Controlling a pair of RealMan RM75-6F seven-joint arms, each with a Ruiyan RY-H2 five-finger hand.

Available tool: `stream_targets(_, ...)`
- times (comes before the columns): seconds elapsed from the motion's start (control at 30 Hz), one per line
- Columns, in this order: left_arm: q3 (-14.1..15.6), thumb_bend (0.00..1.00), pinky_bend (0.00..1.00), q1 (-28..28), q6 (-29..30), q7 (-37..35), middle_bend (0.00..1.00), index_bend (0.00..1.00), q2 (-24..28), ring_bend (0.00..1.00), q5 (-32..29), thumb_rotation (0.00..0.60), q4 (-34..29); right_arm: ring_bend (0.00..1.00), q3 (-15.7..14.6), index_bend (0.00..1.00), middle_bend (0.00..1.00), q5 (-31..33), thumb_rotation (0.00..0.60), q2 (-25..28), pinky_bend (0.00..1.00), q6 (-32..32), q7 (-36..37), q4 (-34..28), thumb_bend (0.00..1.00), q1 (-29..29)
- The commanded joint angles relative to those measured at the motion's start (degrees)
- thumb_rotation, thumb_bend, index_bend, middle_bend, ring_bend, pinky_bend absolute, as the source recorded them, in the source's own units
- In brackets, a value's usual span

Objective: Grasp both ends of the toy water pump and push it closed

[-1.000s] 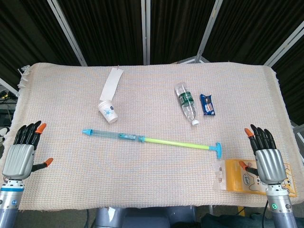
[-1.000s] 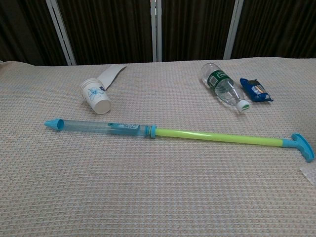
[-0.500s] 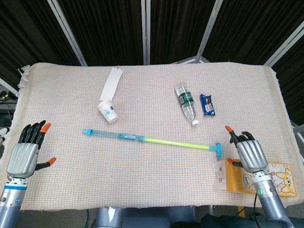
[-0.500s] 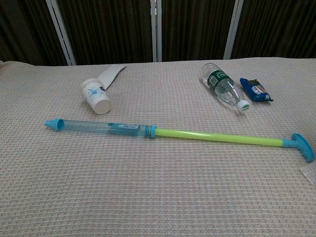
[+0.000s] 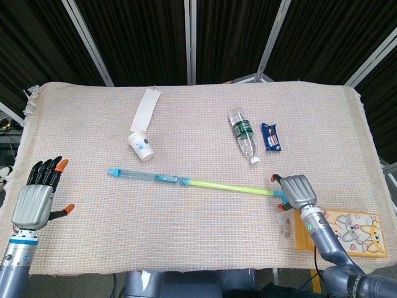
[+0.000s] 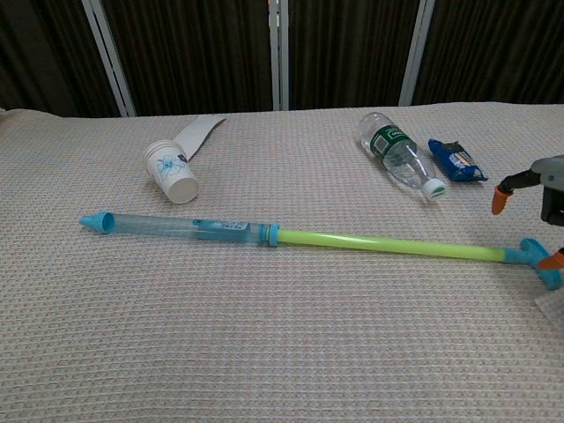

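The toy water pump lies pulled out across the table's middle: a clear blue barrel with its nozzle to the left, a green rod, and a blue T-handle at the right. My right hand is over the handle end. In the chest view one orange fingertip is raised above the handle and another sits beside it, with the fingers apart and no grip seen. My left hand stands with spread fingers at the table's left edge, well left of the nozzle.
A stack of paper cups lies on its side behind the barrel, beside a white paper strip. A plastic bottle and a blue snack packet lie behind the rod. An orange packaged card lies at the front right corner.
My right hand has swung left and forward from over the orange card to the pump's handle. The left hand has drifted slightly. The pump has not moved.
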Motion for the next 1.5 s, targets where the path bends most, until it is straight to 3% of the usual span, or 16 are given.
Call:
stream_targets(0.03, -0.13, 0.00, 0.00, -0.07, -0.34, 0.04, 0.00, 0.00, -0.12, 0.00, -0.24, 0.600, 0.19, 1.00, -0.11, 0.40, 1.00, 2.84, 0.600, -2.37, 1.00, -1.19, -2.42, 2.26, 0.11, 1.30)
stream_targets(0.77, -0.73, 0.00, 0.00, 0.15, -1.21, 0.39, 0.00, 0.00, -0.42, 0.00, -0.78, 0.600, 0.54, 1.00, -0.94, 0.48, 1.00, 6.12, 0.600, -8.28, 1.00, -2.62, -4.24, 9.71, 0.24, 3.86)
stream_targets(1.07, -0.88, 0.00, 0.00, -0.08, -2.10, 0.34, 0.00, 0.00, -0.63, 0.00, -1.12, 0.600, 0.95, 1.00, -1.33, 0.65, 1.00, 5.46, 0.600, -8.70, 1.00, -2.24, -3.90, 10.05, 0.36, 4.06)
stream_targets(1.1, -0.94, 0.00, 0.01, -0.21, -2.34, 0.33, 0.05, 0.00, -0.73, 0.03, -1.20, 0.600, 1.18, 1.00, -1.37, 0.66, 1.00, 5.07, 0.600, -8.66, 1.00, -2.05, -3.64, 9.97, 0.36, 4.01)
stream_targets(1.13, -1.11, 0.00, 0.06, -0.45, -2.64, 0.38, 0.12, 0.00, -0.99, 0.09, -1.32, 0.600, 1.70, 1.00, -1.40, 0.67, 1.00, 4.41, 0.600, -8.54, 1.00, -1.80, -3.06, 9.83, 0.36, 3.92)
stream_targets(1.17, -1.28, 0.00, 0.17, -0.73, -2.99, 0.39, 0.29, 0.00, -1.27, 0.25, -1.45, 0.600, 2.22, 1.00, -1.46, 0.67, 1.00, 3.82, 0.600, -8.39, 1.00, -1.61, -2.61, 9.74, 0.36, 3.84)
stream_targets(1.2, -1.41, 0.00, 0.33, -0.96, -3.32, 0.36, 0.49, 0.00, -1.47, 0.44, -1.56, 0.600, 2.60, 1.00, -1.51, 0.67, 1.00, 3.39, 0.600, -8.26, 1.00, -1.52, -2.30, 9.68, 0.37, 3.80)
stream_targets(1.27, -1.89, 0.00, 0.60, -2.05, -5.00, -0.41, 0.70, 0.05, -2.31, 0.67, -1.96, 0.600, 3.86, 1.00, -1.74, 0.67, 1.00, 2.07, 0.600, -7.78, 1.00, -1.42, -1.30, 9.47, 0.37, 3.69)
stream_targets(1.3, -2.14, 0.00, 0.72, -3.07, -6.79, -1.41, 0.76, 0.10, -2.80, 0.74, -2.19, 0.600, 4.88, 1.00, -1.89, 0.67, 1.00, 1.28, 0.600, -7.49, 1.00, -1.36, -0.82, 9.37, 0.38, 3.65)
stream_targets(1.37, -2.78, 0.00, 0.88, -4.69, -8.98, -2.72, 0.84, 0.17, -3.84, 0.82, -2.27, 0.600, 7.02, 1.00, -2.08, 0.67, 1.00, 0.47, 0.600, -7.10, 1.00, -1.21, -0.74, 9.27, 0.39, 3.69)
stream_targets(1.5, -4.88, 0.00, 0.98, -9.88, -16.32, -7.12, 0.90, 0.27, -7.46, 0.88, -3.46, 0.600, 14.02, 1.00, -1.96, 0.67, 1.00, 0.51, 0.600, -6.54, 1.00, -1.25, -1.06, 8.62, 0.42, 3.87)
